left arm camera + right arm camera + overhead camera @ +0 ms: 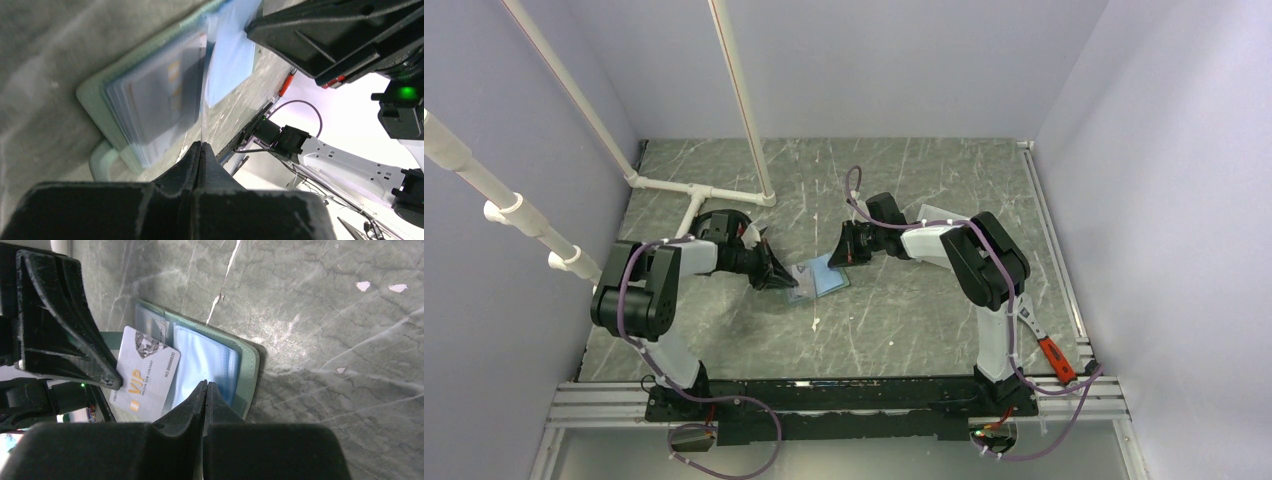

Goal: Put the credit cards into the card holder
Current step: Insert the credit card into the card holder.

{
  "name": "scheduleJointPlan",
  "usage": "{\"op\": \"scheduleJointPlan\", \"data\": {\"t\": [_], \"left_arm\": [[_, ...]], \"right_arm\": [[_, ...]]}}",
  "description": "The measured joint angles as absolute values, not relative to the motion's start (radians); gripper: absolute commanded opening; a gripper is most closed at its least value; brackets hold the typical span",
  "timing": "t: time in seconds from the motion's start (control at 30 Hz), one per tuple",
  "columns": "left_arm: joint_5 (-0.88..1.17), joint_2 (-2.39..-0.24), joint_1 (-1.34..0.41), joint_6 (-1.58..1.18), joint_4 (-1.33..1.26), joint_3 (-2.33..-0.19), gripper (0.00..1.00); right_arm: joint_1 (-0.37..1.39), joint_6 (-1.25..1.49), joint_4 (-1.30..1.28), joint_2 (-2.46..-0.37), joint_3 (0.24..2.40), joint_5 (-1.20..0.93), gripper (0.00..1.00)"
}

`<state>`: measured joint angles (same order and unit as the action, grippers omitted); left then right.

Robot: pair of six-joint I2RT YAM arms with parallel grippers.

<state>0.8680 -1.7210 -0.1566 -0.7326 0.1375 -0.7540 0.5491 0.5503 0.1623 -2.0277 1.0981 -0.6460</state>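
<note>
The card holder (829,281) lies open on the table between my two grippers, sage-green outside (248,371) and light blue inside. My left gripper (784,279) is shut on a pale whitish credit card (145,377) marked VIP and holds it over the holder's left half. In the left wrist view (201,145) that card shows only edge-on, rising from the fingertips. My right gripper (205,385) is shut on the light blue flap. Another card sits in a clear slot (151,328); its colour is unclear. No orange-yellow card shows plainly.
A white pipe frame (699,190) stands at the back left. An orange-handled tool (1054,355) lies at the right near the metal rail (844,395) along the near edge. Purple walls close in three sides.
</note>
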Motion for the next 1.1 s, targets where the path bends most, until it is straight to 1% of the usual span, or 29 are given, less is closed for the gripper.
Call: {"op": "scheduleJointPlan", "data": {"t": [0.13,0.27,0.7,1.1], "left_arm": [[0.866,-1.671,-0.157,-0.707,0.224,-0.754,0.00],[0.867,-1.667,-0.157,-0.696,0.256,-0.754,0.00],[0.894,-1.744,-0.156,-0.701,0.204,-0.758,0.00],[0.911,-1.750,-0.155,-0.700,0.132,-0.759,0.00]], "right_arm": [[0.548,0.554,0.168,-2.031,1.098,-0.653,0.01],[0.547,0.554,0.170,-2.033,1.098,-0.656,0.01],[0.547,0.554,0.171,-2.033,1.098,-0.657,0.00],[0.546,0.555,0.171,-2.033,1.098,-0.657,0.01]]}}
